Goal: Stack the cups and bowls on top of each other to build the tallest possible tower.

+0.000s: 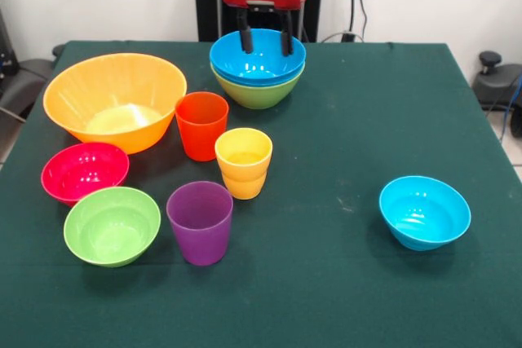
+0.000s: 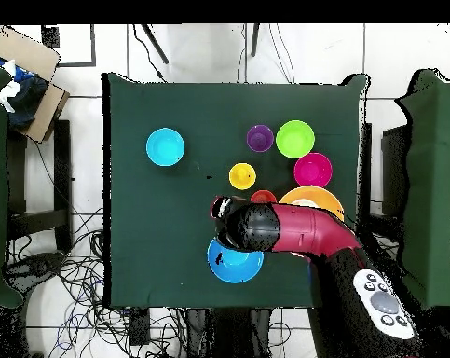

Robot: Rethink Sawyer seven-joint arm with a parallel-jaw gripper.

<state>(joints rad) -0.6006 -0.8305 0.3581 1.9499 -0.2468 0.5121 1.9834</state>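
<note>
At the table's far middle stands the tower (image 1: pixel 258 79): two blue bowls (image 1: pixel 258 61) nested in a green bowl (image 1: pixel 259 94); from overhead it shows as a blue disc (image 2: pixel 236 264). My gripper (image 1: pixel 266 42) hangs open in front of the tower, its two black fingers (image 1: pixel 245 41) spread apart with nothing between them. The orange-red cup (image 1: pixel 201 124), yellow cup (image 1: pixel 243 162) and purple cup (image 1: pixel 201 222) stand upright and apart from each other, left of centre. The huge orange-yellow bowl (image 1: pixel 114 99) sits at the far left.
A pink-red bowl (image 1: pixel 84 171) and a small green bowl (image 1: pixel 112 224) lie at the left near the front. A light-blue bowl (image 1: pixel 424 211) sits alone at the right. In the overhead view my arm (image 2: pixel 293 231) covers part of the orange-yellow bowl (image 2: pixel 312 194).
</note>
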